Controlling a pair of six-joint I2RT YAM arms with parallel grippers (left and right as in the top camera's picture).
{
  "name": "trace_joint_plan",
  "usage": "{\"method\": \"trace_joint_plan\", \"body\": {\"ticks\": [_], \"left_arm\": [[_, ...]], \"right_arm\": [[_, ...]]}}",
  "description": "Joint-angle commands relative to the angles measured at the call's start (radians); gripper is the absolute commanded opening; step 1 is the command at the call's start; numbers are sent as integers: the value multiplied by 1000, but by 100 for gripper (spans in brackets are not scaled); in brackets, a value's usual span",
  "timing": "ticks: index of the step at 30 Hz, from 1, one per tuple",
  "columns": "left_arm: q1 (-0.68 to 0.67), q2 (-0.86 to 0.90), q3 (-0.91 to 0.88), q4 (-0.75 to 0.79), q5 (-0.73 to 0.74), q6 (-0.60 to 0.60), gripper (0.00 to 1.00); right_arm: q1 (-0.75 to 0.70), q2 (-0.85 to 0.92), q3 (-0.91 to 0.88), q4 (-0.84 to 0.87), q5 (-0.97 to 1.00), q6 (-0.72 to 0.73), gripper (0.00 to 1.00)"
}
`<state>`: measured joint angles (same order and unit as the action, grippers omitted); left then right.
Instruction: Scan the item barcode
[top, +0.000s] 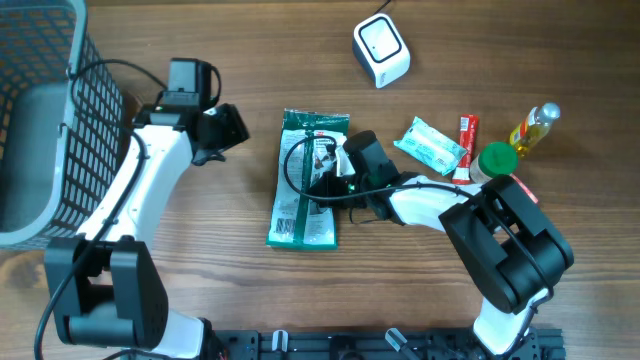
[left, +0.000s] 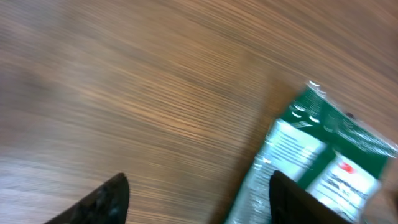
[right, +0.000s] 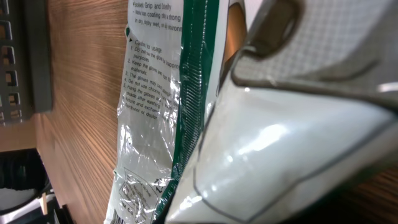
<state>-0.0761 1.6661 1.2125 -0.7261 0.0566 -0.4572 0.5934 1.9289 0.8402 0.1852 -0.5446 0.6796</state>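
Flat on the counter (top: 250, 60), mid-scene: green packet (top: 300, 215). Right tool (top: 332, 172) clenched, apparently pinching the packet's edge, though blurred up close. Left tool (left: 199, 199) released, empty, just beside the packet.

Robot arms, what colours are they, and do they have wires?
Both are white tubes with chunky black joints. The left arm has a thin black cable arcing off it; the right arm has one curling at its wrist. Left fingers are black, right fingers black too.
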Motion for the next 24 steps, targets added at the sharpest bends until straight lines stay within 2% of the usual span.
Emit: {"method": "trace_joint_plan", "body": {"ticks": [1, 4, 6, 10, 13, 14, 15, 24], "left_arm": [[35, 4, -2, -23, -96, 8, 67], [43, 4, -3, -39, -97, 17, 68], [41, 4, -3, -38, -96, 97, 68], [41, 4, -5, -41, -100, 167, 75], [41, 4, -5, -36, -146, 204, 79], [41, 4, -5, -39, -164, 204, 93], [41, 4, -5, -45, -164, 204, 100], [41, 4, -5, -42, -152, 177, 100]], "right_arm": [[8, 29, -14, 1, 28, -60, 4], [8, 29, -14, 0, 28, -82, 4], [8, 29, -14, 0, 28, -124, 4], [8, 29, -14, 0, 29, -169, 4], [8, 29, -14, -20, 29, -280, 4], [8, 29, -14, -23, 29, -291, 4], [8, 29, -14, -25, 29, -290, 4], [8, 29, -14, -25, 29, -290, 4]]}}
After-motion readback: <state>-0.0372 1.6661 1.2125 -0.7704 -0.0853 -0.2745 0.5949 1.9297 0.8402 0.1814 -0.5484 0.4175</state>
